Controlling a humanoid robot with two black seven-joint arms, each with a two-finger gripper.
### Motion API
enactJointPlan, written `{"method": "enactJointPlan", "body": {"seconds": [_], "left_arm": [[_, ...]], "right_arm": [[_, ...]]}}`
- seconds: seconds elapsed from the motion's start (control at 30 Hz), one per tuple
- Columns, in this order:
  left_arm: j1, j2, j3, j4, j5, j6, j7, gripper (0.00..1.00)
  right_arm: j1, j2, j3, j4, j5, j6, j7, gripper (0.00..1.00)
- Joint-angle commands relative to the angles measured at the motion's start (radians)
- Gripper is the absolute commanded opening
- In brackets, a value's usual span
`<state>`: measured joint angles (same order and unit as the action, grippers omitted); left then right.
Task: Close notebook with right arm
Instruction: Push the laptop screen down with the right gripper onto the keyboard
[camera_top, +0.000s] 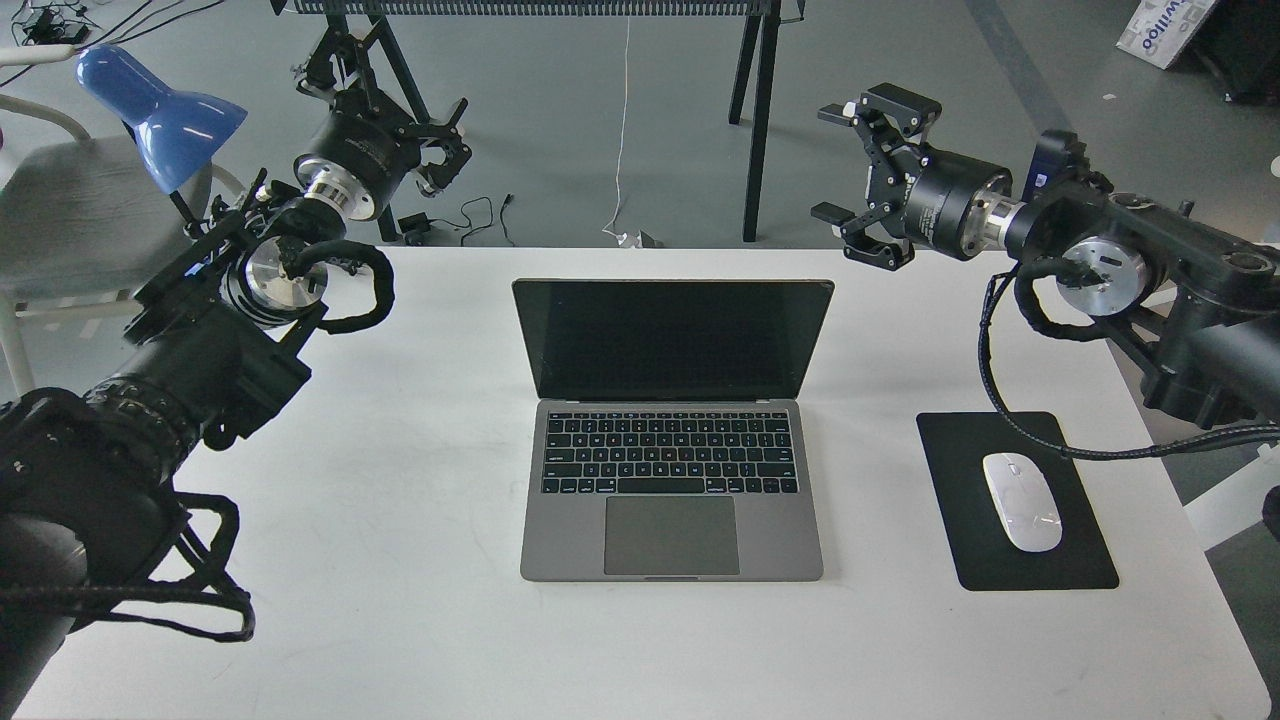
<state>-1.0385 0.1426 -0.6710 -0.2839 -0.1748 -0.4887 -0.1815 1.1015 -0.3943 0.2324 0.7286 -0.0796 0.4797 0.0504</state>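
Observation:
The notebook (672, 470), a slim grey laptop with black keys and a dark screen, stands open in the middle of the white table (420, 620), its screen upright and facing me. My right arm comes in from the right, and its gripper (850, 175) hangs open and empty just above and to the right of the screen's top right corner, apart from it. My left gripper (385, 90) is beyond the table's far left corner, near the blue lamp (160, 115), open and empty.
A white mouse (1021, 515) lies on a black mouse pad (960, 480) right of the laptop, under my right arm's cable. A black table's legs (755, 120) stand on the floor behind. A grey chair (70, 215) is at the far left.

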Motion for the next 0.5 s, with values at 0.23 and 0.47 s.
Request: {"method": "enactJointPlan", "body": {"seconds": [0.23, 0.47], "left_arm": [[0.0, 0.0, 0.001, 0.0, 0.0, 0.0, 0.0, 1.0], [0.0, 0.0, -0.001, 0.0, 0.0, 0.0, -0.001, 1.0]], "right_arm": [[-0.051, -0.009, -0.022, 0.095, -0.017, -0.041, -0.017, 1.0], [-0.092, -0.074, -0.024, 0.224, -0.02, -0.038, -0.015, 1.0]]}}
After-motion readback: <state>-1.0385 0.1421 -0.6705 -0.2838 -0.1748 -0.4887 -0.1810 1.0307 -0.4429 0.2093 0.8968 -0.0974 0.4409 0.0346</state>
